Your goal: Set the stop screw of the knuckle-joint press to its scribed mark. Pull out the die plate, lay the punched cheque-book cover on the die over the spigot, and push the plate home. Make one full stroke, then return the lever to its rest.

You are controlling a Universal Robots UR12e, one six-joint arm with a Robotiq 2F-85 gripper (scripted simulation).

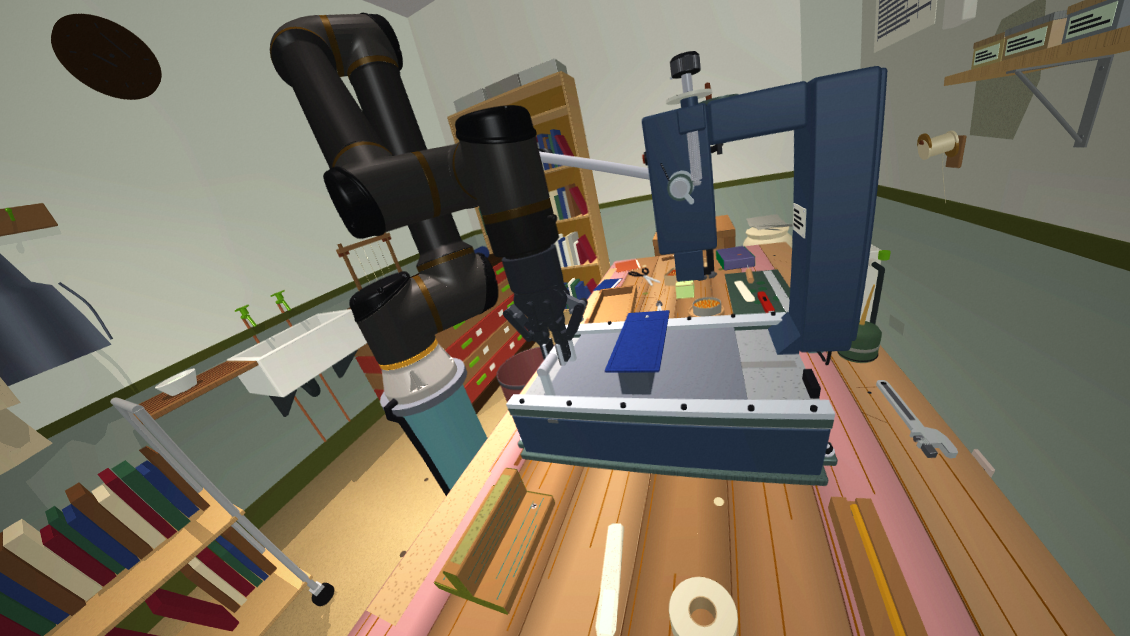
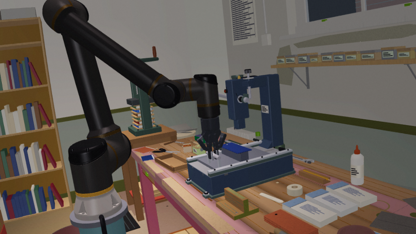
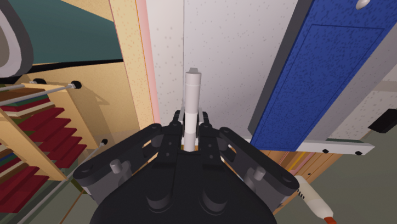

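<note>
The die plate's handle [image 3: 191, 108], a pale grey rod at the plate's outer end, is held by my closed gripper [image 1: 560, 346] [image 2: 213, 154] [image 3: 190, 126]. The grey die plate [image 1: 672, 365] [image 2: 229, 159] lies on the blue press bed, partly out from under the frame. A blue cheque-book cover [image 1: 639, 341] [image 2: 236, 148] [image 3: 319, 80] lies on the raised die block on the plate. A small spigot tip [image 3: 362, 3] shows at the cover's far end. The blue press frame [image 1: 830, 205] [image 2: 263, 107] stands over the bed's far end. The stop screw's black knob [image 1: 685, 65] sits on top. The lever [image 1: 593, 164] points toward the bookcase.
A shallow wooden tray [image 2: 171, 161] lies left of the press. A tape roll [image 1: 702, 608] [image 2: 294, 189], a bone folder [image 1: 609, 577], a wooden block [image 2: 237, 202] and stacked pads [image 2: 320, 205] lie on the bench in front. A glue bottle [image 2: 357, 168] stands to the right. A wrench [image 1: 913, 423] lies beside the press.
</note>
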